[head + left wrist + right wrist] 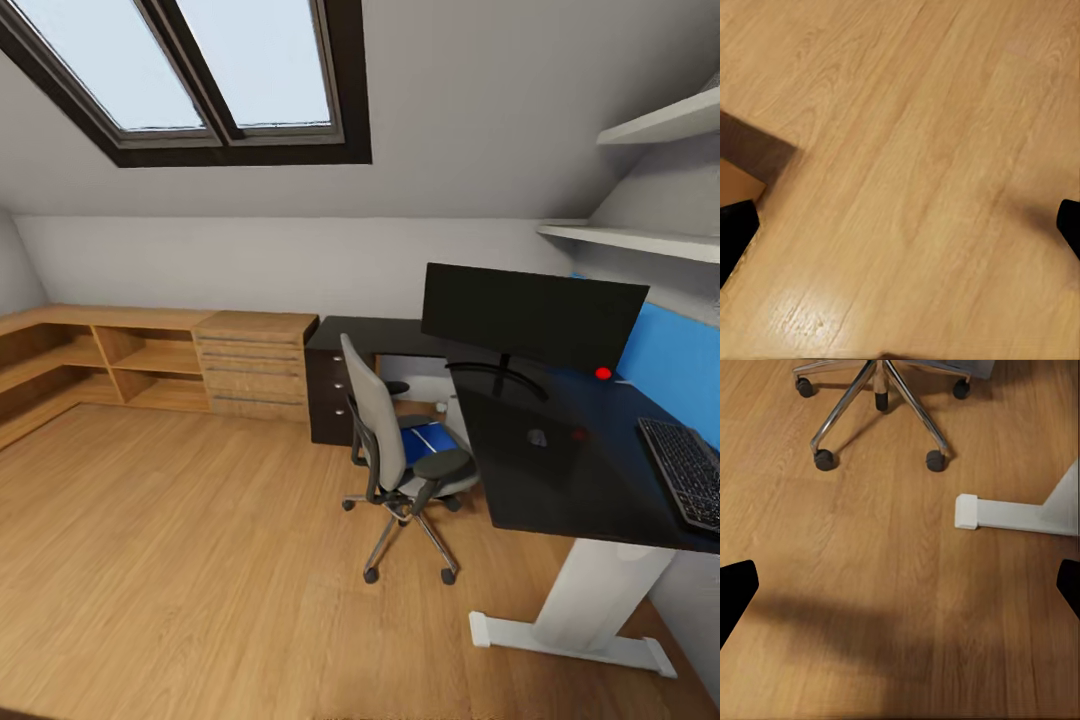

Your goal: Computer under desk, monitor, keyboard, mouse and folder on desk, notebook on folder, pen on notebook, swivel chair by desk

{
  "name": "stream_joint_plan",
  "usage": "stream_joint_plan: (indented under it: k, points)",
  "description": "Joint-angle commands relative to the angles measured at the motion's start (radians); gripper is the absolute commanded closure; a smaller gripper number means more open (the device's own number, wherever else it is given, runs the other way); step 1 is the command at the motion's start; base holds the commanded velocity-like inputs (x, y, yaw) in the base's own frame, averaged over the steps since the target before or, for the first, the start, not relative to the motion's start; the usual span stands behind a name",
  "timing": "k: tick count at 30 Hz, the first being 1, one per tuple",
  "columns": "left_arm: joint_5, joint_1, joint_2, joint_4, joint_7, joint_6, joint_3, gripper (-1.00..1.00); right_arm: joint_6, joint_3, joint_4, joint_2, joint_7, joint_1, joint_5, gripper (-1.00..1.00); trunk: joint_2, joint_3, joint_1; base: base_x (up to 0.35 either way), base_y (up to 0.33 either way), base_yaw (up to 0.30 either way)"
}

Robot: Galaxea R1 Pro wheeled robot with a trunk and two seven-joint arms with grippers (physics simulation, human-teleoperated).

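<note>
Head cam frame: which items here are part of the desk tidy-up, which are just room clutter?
Job items:
monitor on the desk
keyboard on the desk
mouse on the desk
folder on the swivel chair

Just there:
wooden drawer chest
open shelving
wall shelves
skylight

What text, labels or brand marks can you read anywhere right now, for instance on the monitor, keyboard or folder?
None can be read.
monitor: screen plain black, no logo visible.
keyboard: key legends too small and blurred to read.
folder on the swivel chair: blue with white stripes, no lettering.
desk: a small grey mark and a red dot, neither is text.
Both wrist views: bare wooden floor, no writing.
</note>
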Motion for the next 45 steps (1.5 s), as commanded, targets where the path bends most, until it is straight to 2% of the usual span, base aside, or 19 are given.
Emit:
stream_joint_plan:
  k: [1, 6, 21, 33, 45]
  points:
    - [0.002, 0.0, 0.0, -0.001, 0.011, -0.003, -0.003, -1.0, -0.003, 0.0, 0.001, 0.0, 0.0, -0.001, 0.0, -1.0, -0.008, -0.006, 0.004, 0.0, 0.0, -0.141]
    - [-0.003, 0.0, -0.003, -0.047, 0.037, -0.001, -0.005, -1.0, -0.003, 0.0, 0.0, 0.0, 0.0, -0.001, 0.001, -1.0, -0.043, -0.026, 0.023, 0.0, 0.0, -0.144]
    - [-0.003, 0.0, -0.003, -0.051, 0.042, -0.001, -0.006, -1.0, -0.002, 0.0, 0.0, 0.0, 0.0, -0.001, 0.001, -1.0, -0.148, -0.084, 0.081, 0.0, 0.055, -0.205]
    - [-0.003, 0.0, -0.002, -0.051, 0.043, -0.002, -0.005, -1.0, -0.003, 0.0, 0.001, 0.0, 0.0, -0.001, 0.001, -1.0, -0.232, -0.123, 0.127, 0.0, 0.323, -0.02]
    - [-0.003, 0.0, -0.008, -0.051, 0.044, -0.011, 0.0, -1.0, -0.005, -0.001, 0.001, -0.005, -0.003, -0.001, 0.003, -1.0, -0.316, -0.161, 0.173, 0.0, 0.035, 0.0]
